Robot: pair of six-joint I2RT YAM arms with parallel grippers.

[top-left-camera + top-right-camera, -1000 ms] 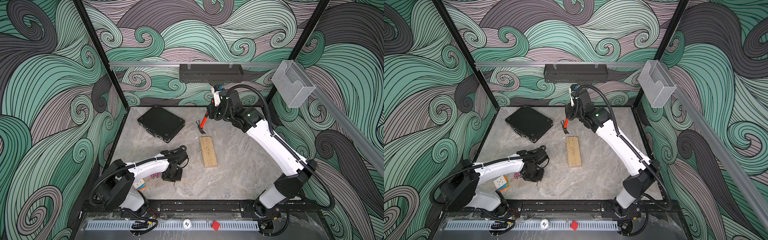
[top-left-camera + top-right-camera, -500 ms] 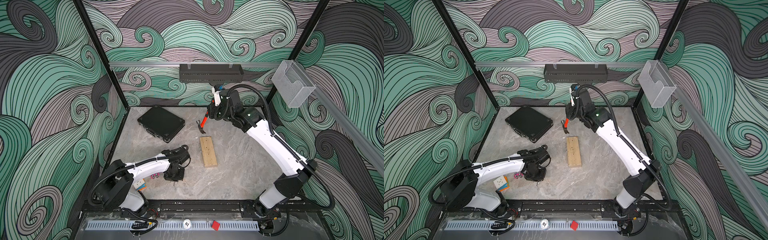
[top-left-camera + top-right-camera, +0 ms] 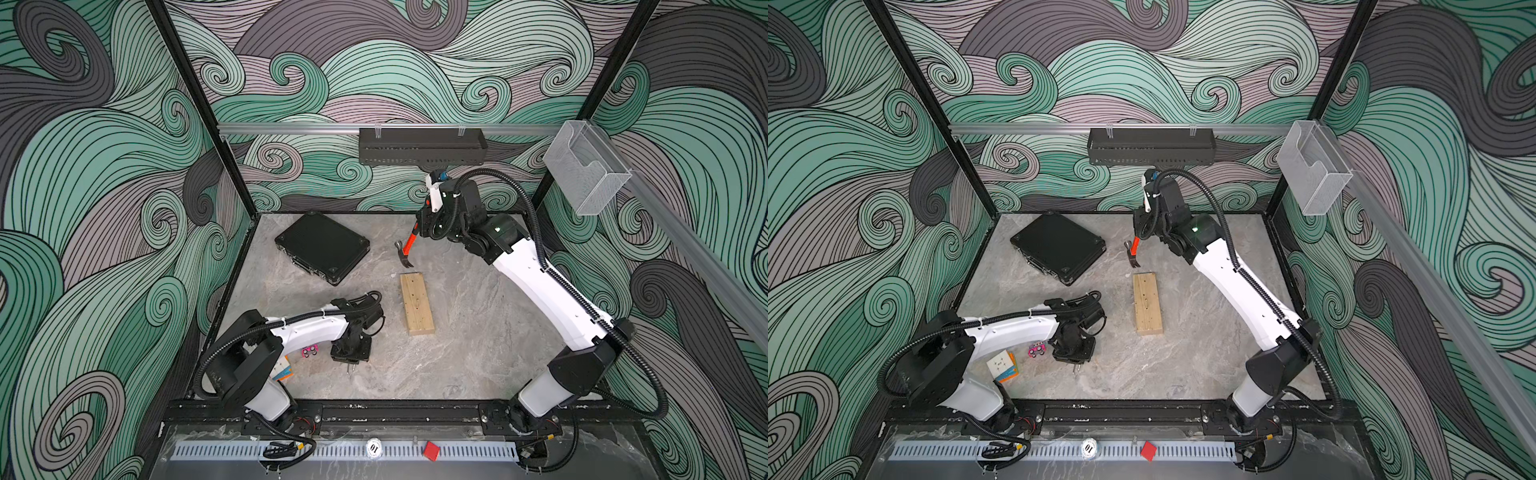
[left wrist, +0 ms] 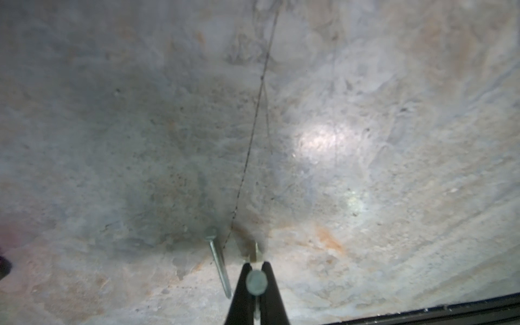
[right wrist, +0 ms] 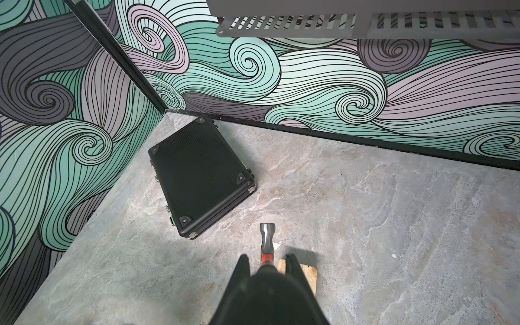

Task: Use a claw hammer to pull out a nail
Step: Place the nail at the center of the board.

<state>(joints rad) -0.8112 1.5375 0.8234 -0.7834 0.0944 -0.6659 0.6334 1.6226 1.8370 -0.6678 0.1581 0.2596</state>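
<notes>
My right gripper (image 3: 422, 226) (image 3: 1140, 230) (image 5: 267, 257) is shut on the red and black handle of the claw hammer (image 3: 405, 251) (image 3: 1134, 253) (image 5: 266, 239). The hammer hangs head down over the table, just beyond the far end of a wooden block (image 3: 417, 303) (image 3: 1148, 303). Low at the front left, my left gripper (image 3: 351, 365) (image 3: 1075, 368) (image 4: 256, 266) is shut on a nail (image 4: 256, 282), whose tip points at the table. A second nail (image 4: 218, 261) lies flat on the table right beside it.
A closed black case (image 3: 322, 247) (image 5: 201, 174) lies at the back left. A puzzle cube (image 3: 1003, 365) and a pink toy (image 3: 1037, 350) sit by the left arm's base. A black shelf (image 3: 422, 145) hangs on the back wall, a clear box (image 3: 582, 174) on the right rail.
My left gripper has shifted slightly to the right, still low over the table. The right arm and the hammer have not moved.
</notes>
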